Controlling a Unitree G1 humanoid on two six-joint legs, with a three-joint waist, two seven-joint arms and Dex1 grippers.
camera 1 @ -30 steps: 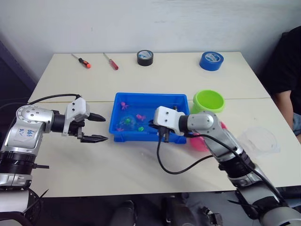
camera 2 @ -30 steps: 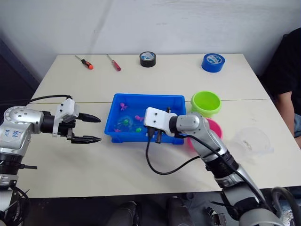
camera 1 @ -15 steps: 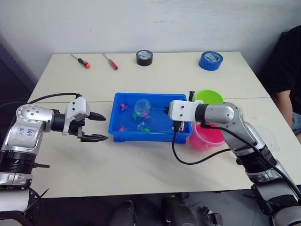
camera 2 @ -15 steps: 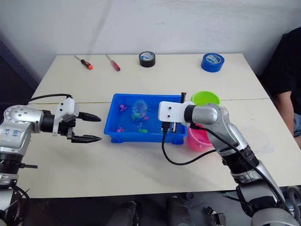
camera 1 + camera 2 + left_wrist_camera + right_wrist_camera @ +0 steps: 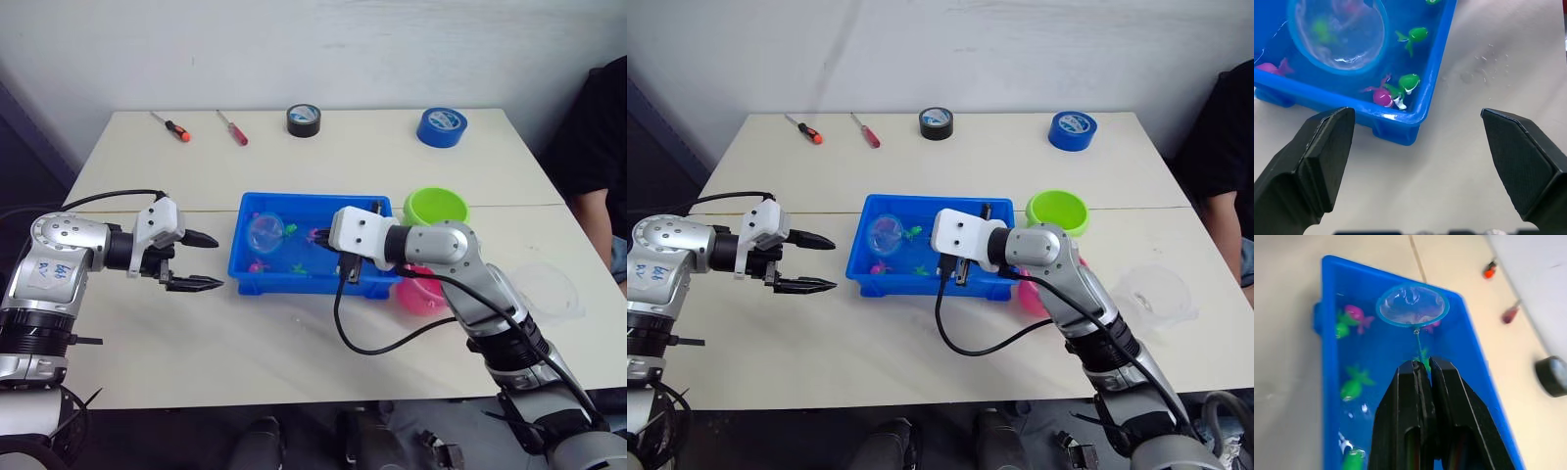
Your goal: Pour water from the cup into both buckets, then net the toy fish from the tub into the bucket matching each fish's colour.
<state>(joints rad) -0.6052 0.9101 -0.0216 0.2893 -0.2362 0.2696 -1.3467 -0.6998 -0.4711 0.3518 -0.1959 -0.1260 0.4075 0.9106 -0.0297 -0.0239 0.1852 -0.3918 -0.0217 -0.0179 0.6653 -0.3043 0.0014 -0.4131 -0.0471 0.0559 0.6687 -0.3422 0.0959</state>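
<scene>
The blue tub [image 5: 242, 269] sits mid-table with water and several green and pink toy fish, such as a green fish [image 5: 1415, 34] and a pink fish [image 5: 1382, 97]. My right gripper [image 5: 1422, 363] is shut on the thin handle of the net, whose blue hoop [image 5: 265, 233] lies low over the tub's far left part. Blurred green and pink shapes show through the mesh [image 5: 1337, 29]. My left gripper [image 5: 217, 261] stands open just left of the tub, holding nothing. The lime green bucket [image 5: 435, 208] and pink bucket [image 5: 426, 294] stand right of the tub. The clear cup [image 5: 544, 289] rests further right.
Two screwdrivers [image 5: 168, 126] [image 5: 232, 127], a black tape roll [image 5: 304, 119] and a blue tape roll [image 5: 440, 126] lie along the table's far edge. A person in black [image 5: 602, 147] sits at the right side. My right arm's cable [image 5: 372, 343] loops in front of the tub.
My right gripper has swung the net from the tub's middle to its far left part, and the arm has come back left. The left arm has stayed put.
</scene>
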